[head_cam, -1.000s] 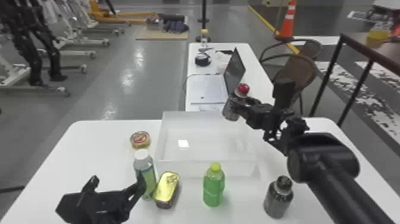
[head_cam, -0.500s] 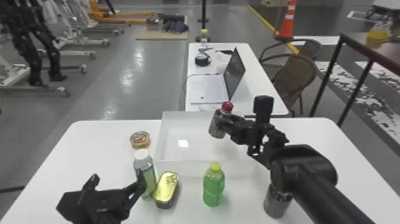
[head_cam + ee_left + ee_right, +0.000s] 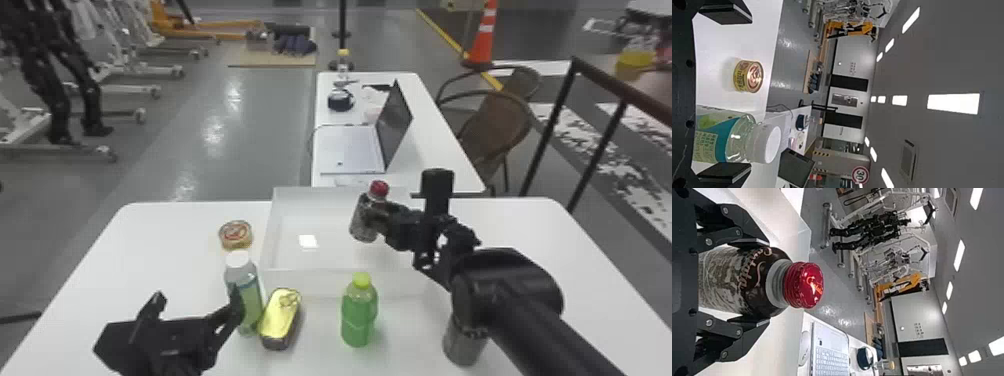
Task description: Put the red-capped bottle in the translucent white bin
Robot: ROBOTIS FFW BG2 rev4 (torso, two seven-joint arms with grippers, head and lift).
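In the head view my right gripper (image 3: 377,215) is over the right half of the translucent white bin (image 3: 340,285), shut on the red-capped bottle (image 3: 362,220), which leans slightly. The right wrist view has the dark bottle (image 3: 756,280) squeezed between both fingers of my right gripper (image 3: 754,281), its red cap clear of them. My left gripper (image 3: 197,305) is parked at the front left of the table with fingers apart, beside a white-capped bottle (image 3: 250,295). The left wrist view also has this left gripper (image 3: 727,94) open.
A round tin (image 3: 236,235) stands left of the bin. In front of it are a yellow-lidded tin (image 3: 280,320) and a green bottle (image 3: 359,315). A dark bottle (image 3: 462,345) stands under my right arm. Behind is a second table with a laptop (image 3: 350,145).
My right gripper, holding the red-capped bottle, has moved left from the bin's right back corner to over its inside. The left arm has kept still.
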